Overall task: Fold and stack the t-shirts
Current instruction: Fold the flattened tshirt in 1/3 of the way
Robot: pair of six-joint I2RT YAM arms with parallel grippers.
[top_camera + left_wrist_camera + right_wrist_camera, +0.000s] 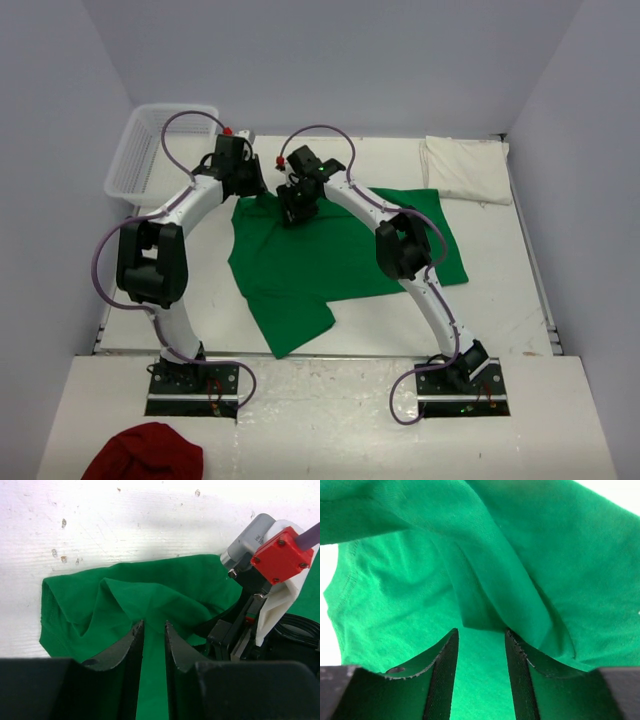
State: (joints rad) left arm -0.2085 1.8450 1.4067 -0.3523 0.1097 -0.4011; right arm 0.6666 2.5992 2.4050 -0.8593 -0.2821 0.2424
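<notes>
Pale lilac walls (350,60) on three sides, a white table (520,300) between them. At its middle, spread mostly flat with one corner kicked out toward the arm bases (195,385), the green t-shirt (340,260): not yet folded, and taken here as the landmark. Beyond its far right corner, right up against it, the cream-white t-shirt (465,168), already a compact folded pad, probably parked there as the base of the stack. Off its far left corner, a white basket (150,150). Well to its near side, past the arm bases, a dark red cloth (145,455), no part of the job. Both tools at the far edge of the green t-shirt, close beside each other, likely so as to take that edge at two points and carry it over in one straight fold. At the far left corner, the left gripper (153,624): jaws only a narrow slit apart, ridges of bunched cloth running up to the tips, green showing through the slit; raised well off the table, cloth pinched or not, impossible to tell. Just to the right along the same edge, the right gripper (481,632): jaws wider apart, a thick fold of green draped at the tips, more cloth raised above them; clamped or loose, again impossible to tell. Judged about midway: one shirt done, this one to be folded, then stacked.
</notes>
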